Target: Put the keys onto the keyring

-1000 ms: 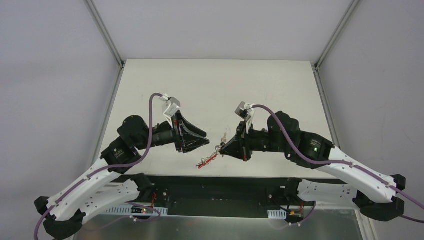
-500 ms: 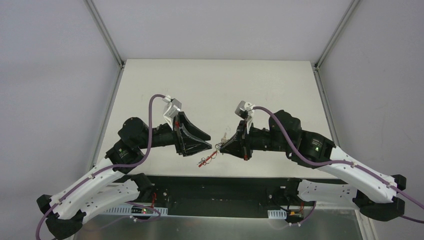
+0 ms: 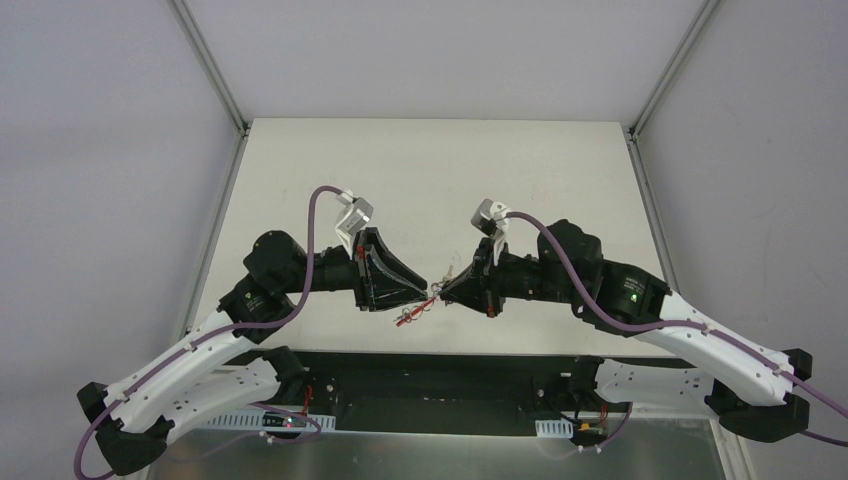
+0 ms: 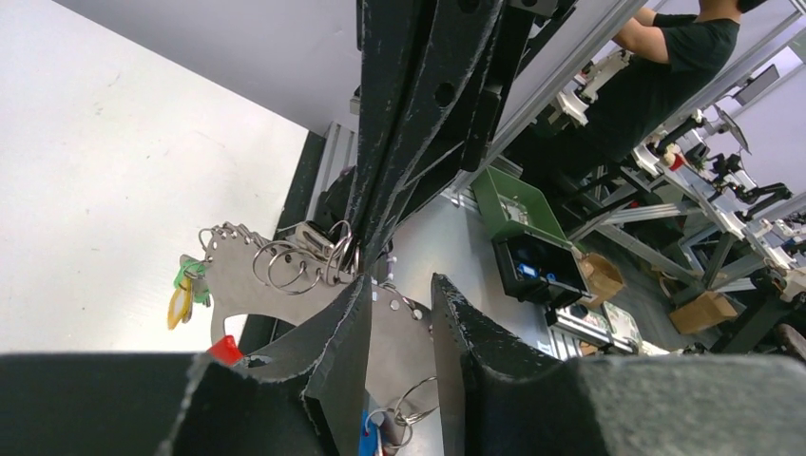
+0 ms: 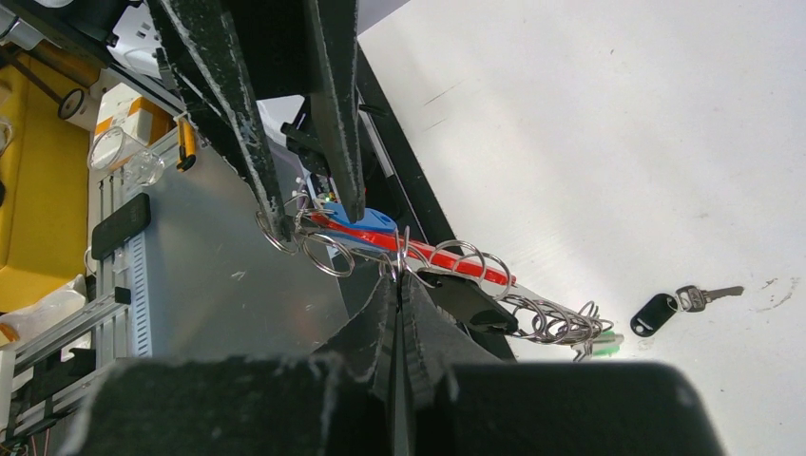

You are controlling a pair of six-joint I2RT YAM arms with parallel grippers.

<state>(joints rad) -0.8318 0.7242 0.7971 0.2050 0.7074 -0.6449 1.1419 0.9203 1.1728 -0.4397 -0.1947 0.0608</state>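
Note:
The keyring (image 5: pixel 432 255), a silvery plate with a red strip and several wire loops, hangs in the air between both grippers; it shows in the top view (image 3: pixel 408 316). My right gripper (image 5: pixel 400 281) is shut on one loop of it. My left gripper (image 4: pixel 399 285) is open, tips straddling the plate's (image 4: pixel 404 332) end, opposite the right gripper (image 3: pixel 443 290). Green and yellow keys (image 4: pixel 185 288) hang at one end, and a blue key (image 5: pixel 366 218) shows through the gap between the left fingers. A black-headed key (image 5: pixel 658 313) lies loose on the table.
The white table (image 3: pixel 430 180) stretches behind the grippers. The grippers work above its near edge, by the black rail (image 3: pixel 440 365). A green box (image 4: pixel 513 204) and other gear stand off the table in front. Frame posts rise at the far corners.
My left gripper has moved right and now meets the right gripper's tip, with its fingers around the keyring's end. The hanging keyring has shifted slightly. The right arm has hardly moved.

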